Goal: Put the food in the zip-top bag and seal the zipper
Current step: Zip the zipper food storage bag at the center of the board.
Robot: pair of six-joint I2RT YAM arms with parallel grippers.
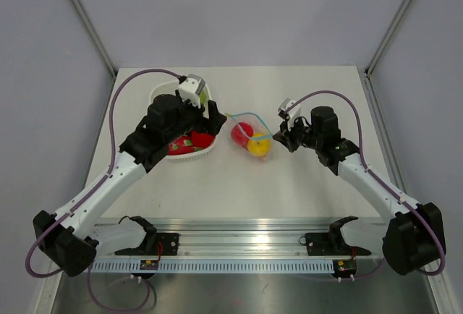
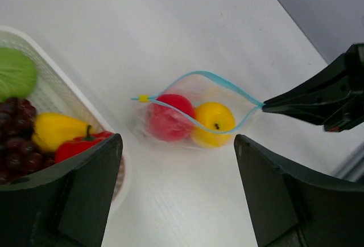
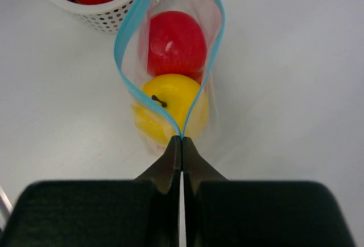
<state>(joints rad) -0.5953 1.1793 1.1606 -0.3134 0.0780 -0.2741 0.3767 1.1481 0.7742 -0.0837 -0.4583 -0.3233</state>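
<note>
Teal zipper (image 3: pixel 126 31) is open: its two strips bow apart over the mouth of the zip-top bag (image 2: pixel 199 87) and meet again at the end where the right gripper (image 3: pixel 181 140) pinches them. Jaws there are pressed flat together on that corner of the strip, nothing else between them. Bag lies on the white table (image 1: pixel 289 191), mid-table, just right of the white slotted basket (image 1: pixel 189 156). It's close to the basket, but they don't touch. Inside the bag you have two pieces, side by side and touching: a red fruit (image 3: pixel 176 42) at the basket end and a yellow fruit (image 3: pixel 170 102) with a dark stem at the right gripper's end. Left gripper (image 2: pixel 177 144) hangs above the gap between basket and bag, jaws spread wide, holding nothing, both fingers clear of the bag. Basket contents from your left wrist view: dark grapes (image 2: pixel 17 139), a yellow pepper (image 2: pixel 54 130), a red pepper (image 2: pixel 79 144) and a green piece (image 2: pixel 14 73) at the far side. Small yellow tab (image 2: pixel 143 98) sits at the zipper's basket-side end.
</note>
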